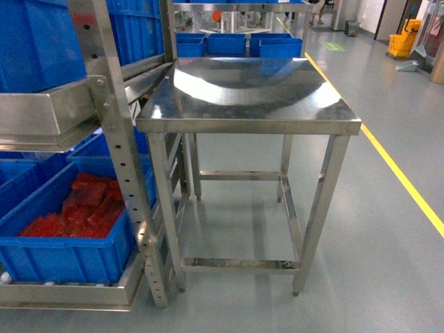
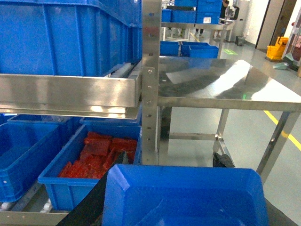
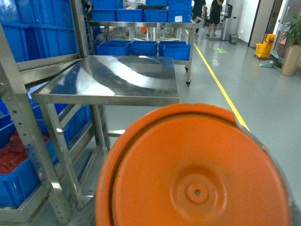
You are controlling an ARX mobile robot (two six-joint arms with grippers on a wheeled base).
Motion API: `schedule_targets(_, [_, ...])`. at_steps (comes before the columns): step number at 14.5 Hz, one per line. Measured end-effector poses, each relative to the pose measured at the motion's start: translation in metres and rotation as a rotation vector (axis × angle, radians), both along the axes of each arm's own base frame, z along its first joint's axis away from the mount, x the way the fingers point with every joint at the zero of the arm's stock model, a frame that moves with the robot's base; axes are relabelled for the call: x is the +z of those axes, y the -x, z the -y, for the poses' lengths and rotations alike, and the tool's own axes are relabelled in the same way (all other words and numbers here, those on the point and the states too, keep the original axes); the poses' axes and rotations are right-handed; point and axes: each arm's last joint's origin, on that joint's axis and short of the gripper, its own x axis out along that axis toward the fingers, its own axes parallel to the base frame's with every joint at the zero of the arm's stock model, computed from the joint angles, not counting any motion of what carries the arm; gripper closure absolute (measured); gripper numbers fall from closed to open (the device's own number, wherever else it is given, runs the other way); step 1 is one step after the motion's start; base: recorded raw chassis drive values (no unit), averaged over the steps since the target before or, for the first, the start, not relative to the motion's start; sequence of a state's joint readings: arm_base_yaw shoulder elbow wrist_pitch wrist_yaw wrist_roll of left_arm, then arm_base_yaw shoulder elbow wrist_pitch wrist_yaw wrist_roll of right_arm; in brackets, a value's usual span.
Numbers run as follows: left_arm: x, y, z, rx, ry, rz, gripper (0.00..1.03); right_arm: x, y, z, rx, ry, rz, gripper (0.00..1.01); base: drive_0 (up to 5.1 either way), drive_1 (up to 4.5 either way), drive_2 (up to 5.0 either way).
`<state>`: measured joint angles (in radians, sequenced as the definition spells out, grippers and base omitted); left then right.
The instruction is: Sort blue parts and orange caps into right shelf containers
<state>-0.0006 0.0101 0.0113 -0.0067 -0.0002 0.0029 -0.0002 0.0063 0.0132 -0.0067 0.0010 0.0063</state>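
A blue part [image 2: 188,197], a shallow tray-shaped moulding, fills the bottom of the left wrist view. My left gripper [image 2: 173,162] is shut on it, one black finger [image 2: 94,200] along its left side and the other tip [image 2: 223,160] at its far rim. A round orange cap [image 3: 197,174] fills the lower right wrist view, held off the floor in my right gripper, whose fingers are hidden behind it. Deep ribbed blue shelf containers [image 1: 41,41] [image 2: 61,37] stand on the upper shelf to the left. Neither gripper shows in the head view.
A bare steel table [image 1: 250,90] stands straight ahead, butted against the shelf's perforated upright [image 1: 118,139]. A lower blue crate [image 1: 69,250] holds red parts [image 1: 83,208]. More blue bins [image 1: 229,45] sit behind. A yellow floor line [image 1: 395,173] runs at right.
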Motion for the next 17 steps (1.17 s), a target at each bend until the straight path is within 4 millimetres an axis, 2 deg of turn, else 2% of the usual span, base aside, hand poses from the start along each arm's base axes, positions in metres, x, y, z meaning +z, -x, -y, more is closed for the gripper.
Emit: schedule_targets(17, [0.0001,0.0000,0.0000,0.000,0.000,0.002,0.61,0.0002,0.0000,0.0000,0.001,0.000,0.001,0.55,-4.9,2.87,2.0])
